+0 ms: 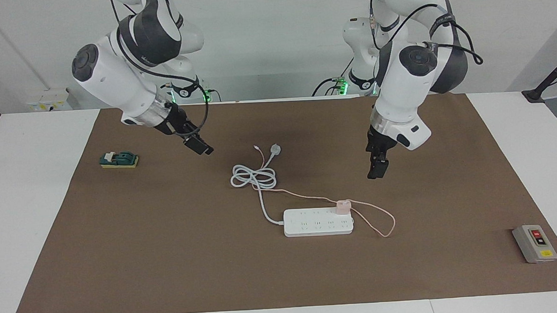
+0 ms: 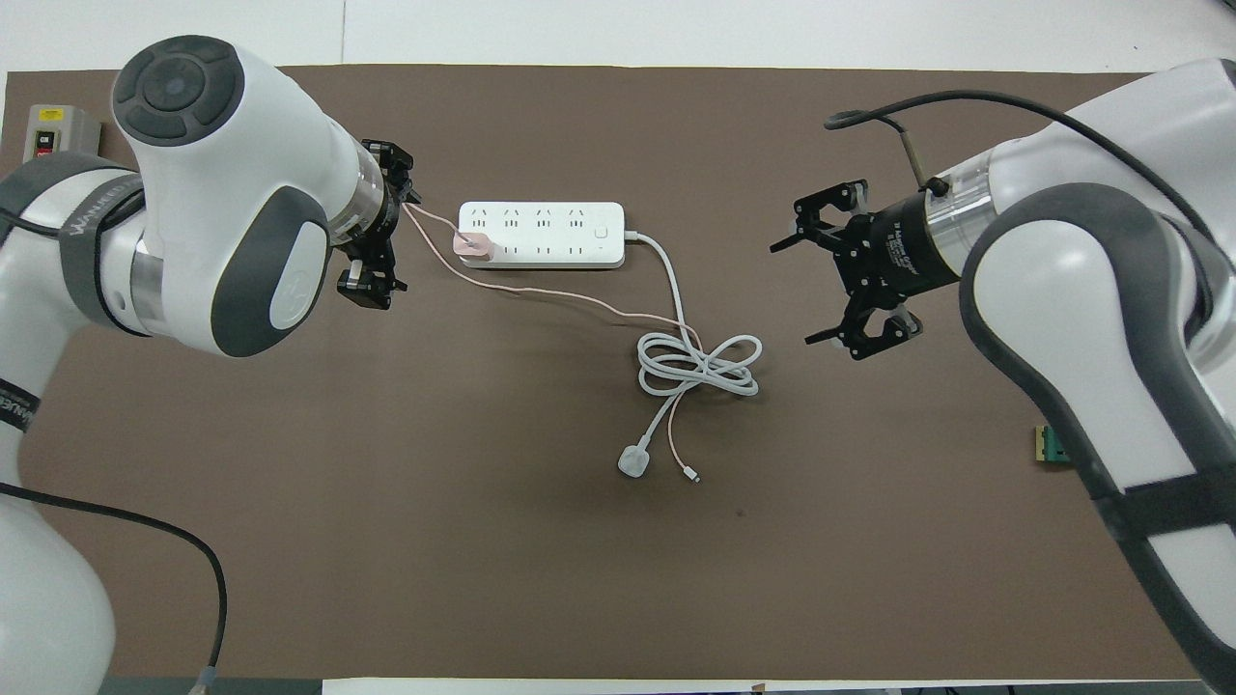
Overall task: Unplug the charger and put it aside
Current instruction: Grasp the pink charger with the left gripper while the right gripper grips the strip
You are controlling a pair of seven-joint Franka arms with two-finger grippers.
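This is a robotics lab. Two white robot arms [image 1: 129,83] are mounted at one edge of a white bench [image 1: 35,186], with green status lights glowing at their bases and black cables trailing from them. A plain brown mat [image 1: 170,255] covers the bench top, and the wall is bare and white. A grey button box [image 1: 534,243] with a red switch and a yellow label sits near the left arm's end.
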